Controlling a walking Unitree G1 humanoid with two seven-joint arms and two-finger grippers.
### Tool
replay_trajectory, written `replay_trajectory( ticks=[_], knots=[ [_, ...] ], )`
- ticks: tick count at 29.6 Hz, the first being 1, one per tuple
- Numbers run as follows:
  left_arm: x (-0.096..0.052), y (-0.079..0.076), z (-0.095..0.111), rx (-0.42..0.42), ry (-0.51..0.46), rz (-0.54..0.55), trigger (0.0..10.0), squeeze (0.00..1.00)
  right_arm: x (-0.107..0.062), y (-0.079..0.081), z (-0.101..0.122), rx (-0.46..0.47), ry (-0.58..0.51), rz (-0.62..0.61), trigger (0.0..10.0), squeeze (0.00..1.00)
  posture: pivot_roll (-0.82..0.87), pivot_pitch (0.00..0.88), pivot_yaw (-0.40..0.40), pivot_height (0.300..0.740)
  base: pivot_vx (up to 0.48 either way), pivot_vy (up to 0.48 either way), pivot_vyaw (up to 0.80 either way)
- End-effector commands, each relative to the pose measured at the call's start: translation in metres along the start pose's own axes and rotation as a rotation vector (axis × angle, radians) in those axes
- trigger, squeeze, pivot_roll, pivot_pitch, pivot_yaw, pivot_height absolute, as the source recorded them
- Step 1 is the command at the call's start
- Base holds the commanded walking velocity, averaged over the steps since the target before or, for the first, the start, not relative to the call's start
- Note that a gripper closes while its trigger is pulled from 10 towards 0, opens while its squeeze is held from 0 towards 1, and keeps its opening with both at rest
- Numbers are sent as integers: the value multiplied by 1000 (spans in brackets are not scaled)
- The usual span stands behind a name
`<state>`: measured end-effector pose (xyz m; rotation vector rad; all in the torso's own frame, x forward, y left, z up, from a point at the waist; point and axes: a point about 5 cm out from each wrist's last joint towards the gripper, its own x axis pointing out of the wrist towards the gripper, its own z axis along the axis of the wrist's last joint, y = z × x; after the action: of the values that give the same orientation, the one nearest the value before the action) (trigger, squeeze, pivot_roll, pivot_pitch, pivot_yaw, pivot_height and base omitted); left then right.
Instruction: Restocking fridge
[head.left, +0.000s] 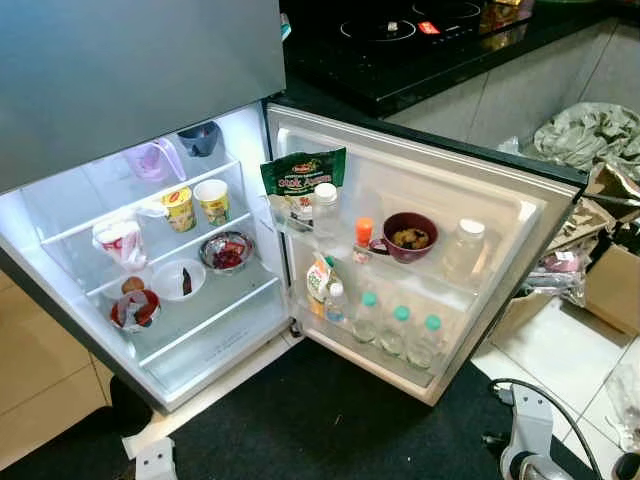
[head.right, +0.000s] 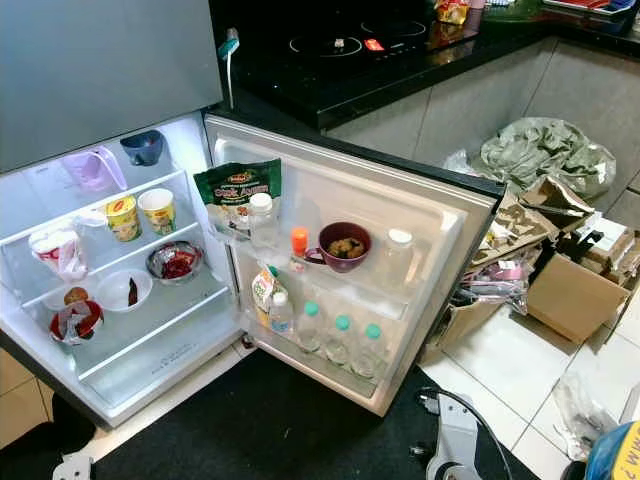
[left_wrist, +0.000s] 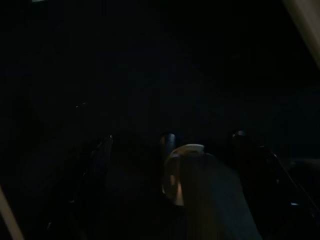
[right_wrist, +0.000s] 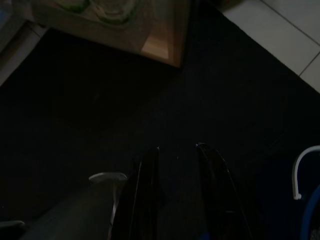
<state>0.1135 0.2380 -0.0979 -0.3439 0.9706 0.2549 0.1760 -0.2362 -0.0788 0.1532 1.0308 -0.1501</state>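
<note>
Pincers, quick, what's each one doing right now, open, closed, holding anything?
Left pincer: too dark, cannot be told.
Right pincer: open, holding nothing, hanging over the dark mat.

You see the head views sharp and well exposed. The fridge (head.left: 150, 250) interior lamp is the strongest light source; it washes out the white back wall and the upper left shelf (head.left: 60, 215). The black mat (head.left: 330, 430) reads as flat dark with little detail. The glossy cooktop (head.left: 400, 30) carries small glare spots. The left wrist view is almost black; only faint outlines show. The right wrist view is dim; its fingers (right_wrist: 145, 190) appear as dark shapes, with brighter tile (right_wrist: 295, 35) at one corner.
</note>
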Motion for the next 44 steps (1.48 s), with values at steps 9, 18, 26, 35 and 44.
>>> replay_trajectory(
  ticks=[9,18,26,35,44],
  knots=[
    [3,-17,-13,-12,50,-28,10000,0,0,-3,-1,-75,27,-21,10000,0,-24,0,-20,740,0,0,-88],
    [4,-15,-2,-13,24,-37,10000,0,-2,-12,7,-14,-13,-46,10000,0,-38,0,13,740,0,0,-614],
    [3,-5,4,-21,10,-3,10000,0,0,3,-5,-74,30,-3,10000,0,-22,0,2,740,0,0,0],
    [-2,-4,-17,-20,69,6,10000,0,-2,-7,-10,-136,70,-17,10000,0,-52,0,-4,740,0,0,-174],
    [-4,-1,-20,-30,63,11,10000,0,-6,-19,-23,-196,112,-37,10000,0,-45,0,-2,740,0,0,-788]
  ],
)
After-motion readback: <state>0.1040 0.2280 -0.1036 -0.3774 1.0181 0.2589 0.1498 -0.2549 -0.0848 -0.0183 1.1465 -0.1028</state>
